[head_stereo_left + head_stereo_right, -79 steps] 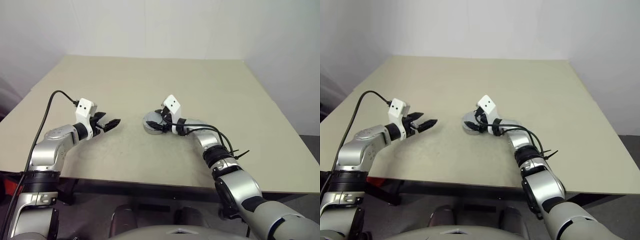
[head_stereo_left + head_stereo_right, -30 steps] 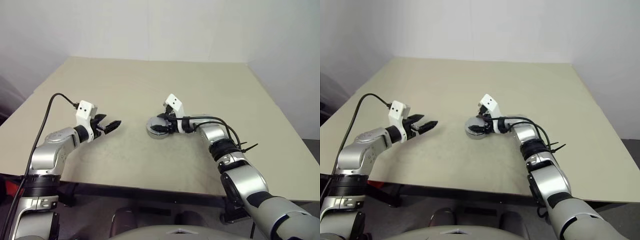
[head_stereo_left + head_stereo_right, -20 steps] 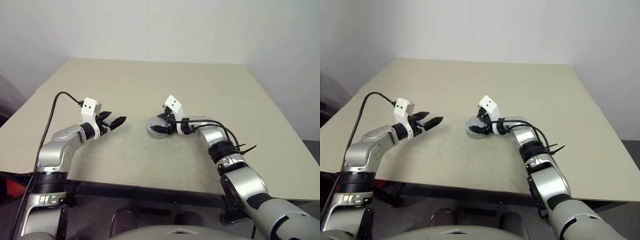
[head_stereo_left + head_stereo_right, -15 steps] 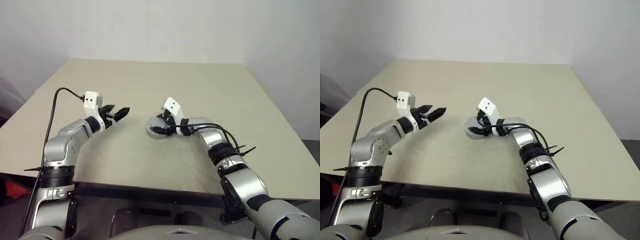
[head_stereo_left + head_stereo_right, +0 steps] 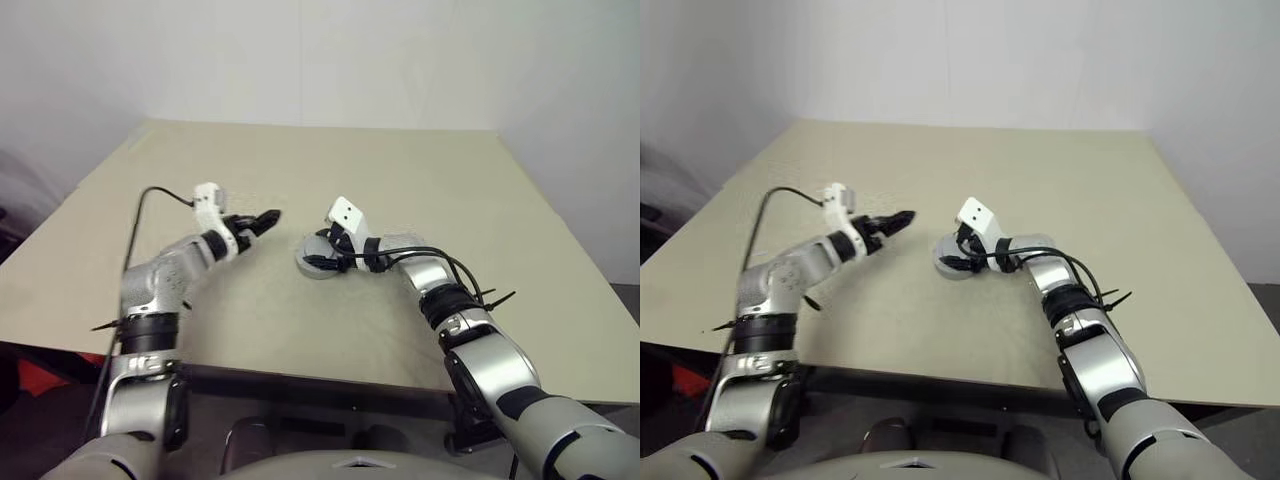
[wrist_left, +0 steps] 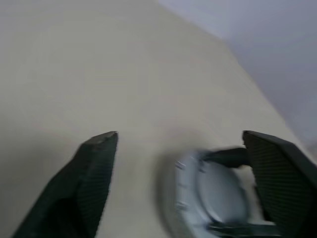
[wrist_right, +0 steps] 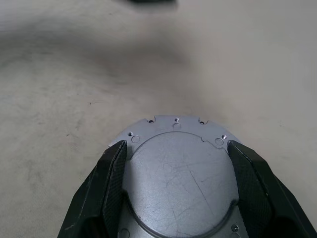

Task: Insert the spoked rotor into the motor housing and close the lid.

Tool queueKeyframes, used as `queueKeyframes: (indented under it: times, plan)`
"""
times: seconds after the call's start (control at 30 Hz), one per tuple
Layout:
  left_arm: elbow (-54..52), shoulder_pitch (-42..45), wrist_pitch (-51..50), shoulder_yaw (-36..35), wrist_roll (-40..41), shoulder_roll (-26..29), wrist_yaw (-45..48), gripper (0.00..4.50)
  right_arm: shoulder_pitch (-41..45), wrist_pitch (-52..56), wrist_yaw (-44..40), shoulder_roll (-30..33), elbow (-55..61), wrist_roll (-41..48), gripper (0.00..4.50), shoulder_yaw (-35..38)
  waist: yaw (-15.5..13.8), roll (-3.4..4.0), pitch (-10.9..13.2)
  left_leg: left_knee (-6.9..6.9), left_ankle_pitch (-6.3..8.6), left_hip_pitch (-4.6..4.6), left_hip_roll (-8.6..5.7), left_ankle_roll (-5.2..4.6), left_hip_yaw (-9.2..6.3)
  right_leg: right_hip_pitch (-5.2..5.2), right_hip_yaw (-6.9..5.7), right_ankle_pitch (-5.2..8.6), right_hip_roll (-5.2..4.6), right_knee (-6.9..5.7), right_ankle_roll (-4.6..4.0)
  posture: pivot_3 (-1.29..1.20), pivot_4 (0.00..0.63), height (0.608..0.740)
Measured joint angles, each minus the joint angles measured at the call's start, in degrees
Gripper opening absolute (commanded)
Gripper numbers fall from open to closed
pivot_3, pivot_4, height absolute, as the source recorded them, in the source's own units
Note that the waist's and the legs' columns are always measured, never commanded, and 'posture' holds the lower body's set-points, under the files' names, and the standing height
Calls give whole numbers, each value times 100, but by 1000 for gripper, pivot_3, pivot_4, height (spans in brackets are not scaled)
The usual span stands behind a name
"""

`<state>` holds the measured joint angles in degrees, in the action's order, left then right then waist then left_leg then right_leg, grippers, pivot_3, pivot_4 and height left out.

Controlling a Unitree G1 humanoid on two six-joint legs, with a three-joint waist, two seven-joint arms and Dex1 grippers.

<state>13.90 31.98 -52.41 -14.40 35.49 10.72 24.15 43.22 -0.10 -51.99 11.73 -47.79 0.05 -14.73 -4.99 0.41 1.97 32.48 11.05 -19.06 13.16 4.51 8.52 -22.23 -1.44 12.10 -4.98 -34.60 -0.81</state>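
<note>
At table centre, my right claw [image 7: 173,198] straddles the lid [image 7: 181,171], fingers against its rim on both sides. My left claw [image 5: 262,221] has swung in from the left edge toward it, spread and empty. I judge the lid held in my right claw, the left likely coming to take it. Beige table [image 5: 400,170] bare; white walls behind.

You're looking at a bare test room or lab: one plain beige table [image 5: 420,180] pushed into a corner of blank white walls [image 5: 300,50].
</note>
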Motion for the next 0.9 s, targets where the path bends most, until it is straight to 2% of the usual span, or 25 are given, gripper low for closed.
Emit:
queueKeyframes:
  times: [0.13,0.37,0.6,0.9]
  plan:
    - [487,153,-372,48,105,-214,3,2270,14,-18,-56,-6,1,0,3122,-9,19,-7,-1,-24,0,-8,-13,-1,-1,-2,0,3,-9,9,5,0,0,740]
    - [853,312,-640,-41,163,-243,4,9,21,-19,-73,-4,3,0,3122,-9,26,-6,0,-32,0,-10,-14,-1,-1,-5,-2,4,-12,16,7,0,0,740]
    - [922,318,-804,-9,196,-344,52,9,14,-20,-73,2,22,0,3122,-9,56,-5,0,-61,2,-9,-25,-3,-3,6,-8,5,-17,93,10,0,0,740]
    - [1342,726,-1208,-240,224,-385,-338,9,-33,173,-67,10,279,2,3122,6,65,-6,-2,-89,2,-15,-34,-4,-3,12,-5,5,-21,103,10,0,0,740]
